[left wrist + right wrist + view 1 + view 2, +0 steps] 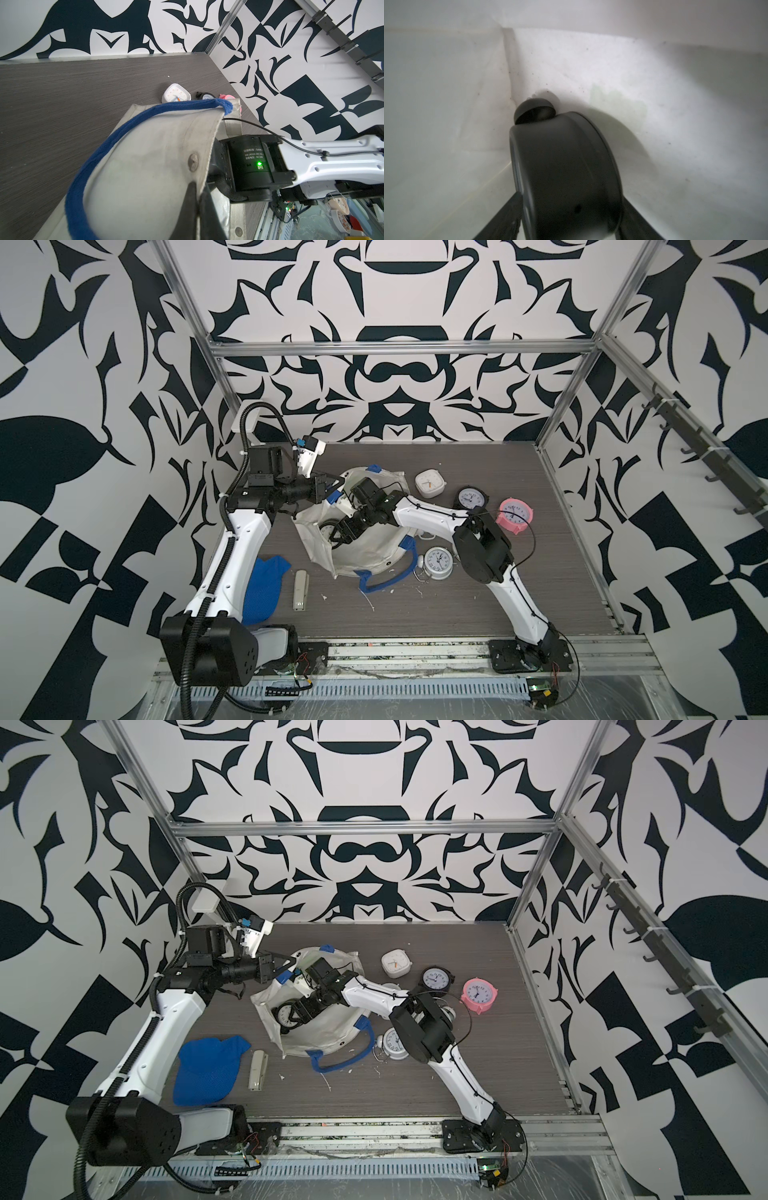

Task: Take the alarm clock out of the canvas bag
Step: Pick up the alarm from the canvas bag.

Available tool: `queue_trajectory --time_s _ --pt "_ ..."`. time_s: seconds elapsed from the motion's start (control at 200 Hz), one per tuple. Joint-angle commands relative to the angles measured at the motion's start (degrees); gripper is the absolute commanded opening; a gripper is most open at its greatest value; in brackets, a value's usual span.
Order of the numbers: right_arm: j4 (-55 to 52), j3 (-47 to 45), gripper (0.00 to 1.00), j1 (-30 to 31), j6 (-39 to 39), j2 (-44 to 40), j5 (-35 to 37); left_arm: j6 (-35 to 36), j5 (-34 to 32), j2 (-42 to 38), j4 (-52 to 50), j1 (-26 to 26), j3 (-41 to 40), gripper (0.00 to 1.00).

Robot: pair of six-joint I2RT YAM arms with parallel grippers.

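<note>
Near edge of bench (415, 614): blue cap (208, 1069) and stapler (258, 1070), clear of the work.

Mid-bench: canvas bag (374, 560), mouth gaping.
- Right gripper (298, 1016) reaches inside, jaws pinching black alarm clock (564, 172) across face and back. Clock sits low in bag corner, not yet out.
- Left gripper (197, 192) jaws pressed together on bag rim. We judge this holds the mouth open and anchors the bag.

Farther: white square clock (430, 484) and pink clock (515, 514), outside bag.
</note>
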Motion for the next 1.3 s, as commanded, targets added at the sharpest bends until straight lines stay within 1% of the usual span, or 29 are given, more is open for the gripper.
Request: queue_trajectory --time_s 0.0,0.075,0.22,0.315,0.455,0.565,0.675,0.815,0.935,1.125,1.295 --pt "2.98 -1.00 0.64 0.44 -1.07 -5.15 -1.65 1.09 2.57 -0.35 0.58 -0.07 1.03 0.00" --pt "3.67 -2.17 0.57 0.40 -0.98 -6.56 -2.28 1.01 2.03 -0.36 0.57 -0.07 1.15 0.00" --pt "3.67 -3.49 0.48 0.36 -0.57 -8.83 -3.05 0.58 0.00 -0.40 0.67 -0.11 1.19 0.00" --pt "3.70 -4.69 0.44 0.25 -0.46 -10.60 -3.18 0.24 -1.49 -0.36 0.97 -0.07 1.00 0.00" --pt "2.52 -5.57 0.42 0.15 -0.46 -13.28 -3.26 -0.58 -3.96 -0.65 1.98 -0.07 0.66 0.00" --pt "0.29 -6.29 0.41 0.07 -0.68 -16.44 -4.02 -1.42 -7.58 -0.78 2.35 0.00 0.62 0.00" --pt "-2.14 -8.11 0.41 -0.03 -0.81 -21.15 -4.32 -2.22 -11.61 -1.78 3.33 0.17 0.20 0.00" --pt "-5.77 -9.53 0.41 -0.58 -0.31 -27.54 -5.26 -3.61 -13.39 -2.12 4.09 0.91 0.18 0.00" --pt "-6.19 -11.82 0.40 -1.49 1.22 -33.93 -6.35 -4.75 -14.87 -1.51 3.91 1.37 0.84 0.00" --pt "-7.83 -14.23 0.38 -5.24 5.45 -43.01 -7.13 -6.77 -16.82 -0.89 4.00 2.34 1.80 0.00" --pt "-9.08 -17.86 0.38 -11.38 10.34 -51.44 -6.66 -9.36 -17.70 -0.37 3.18 3.06 3.95 0.00"
